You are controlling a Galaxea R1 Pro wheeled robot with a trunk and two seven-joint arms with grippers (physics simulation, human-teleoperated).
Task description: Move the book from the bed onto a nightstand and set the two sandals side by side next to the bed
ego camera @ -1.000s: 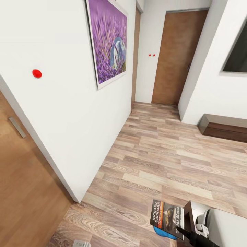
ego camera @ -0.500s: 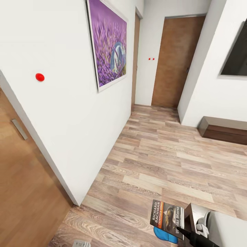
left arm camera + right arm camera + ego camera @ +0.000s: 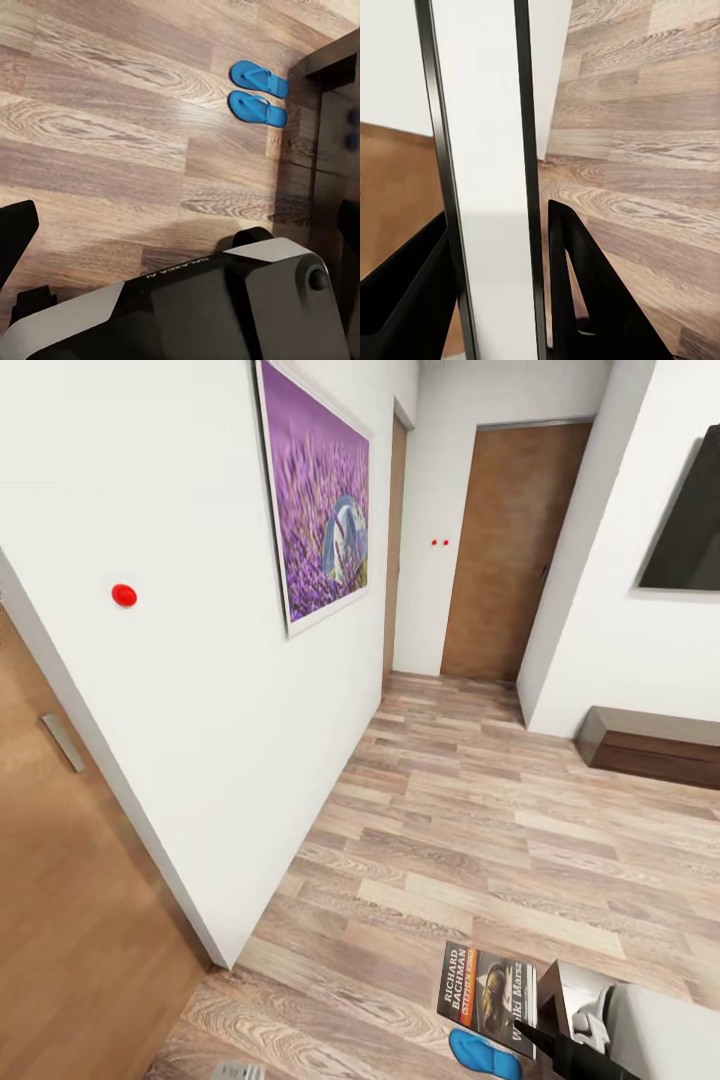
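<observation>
Thin paperback book (image 3: 487, 1000), dark cover, white lettering, orange stripe, at 5 o'clock in head view. Right gripper (image 3: 499, 289) fingers clamped on book's white page edge. Left gripper: cannot tell.

- Purple painting (image 3: 325, 500) on the white wall, left.
- Tan door (image 3: 508, 550) at the far end of the plank floor (image 3: 480, 830).
- Book (image 3: 487, 998) upright at bottom right, held by the right tool (image 3: 540, 1032), blue sandal (image 3: 484, 1054) just below.
</observation>
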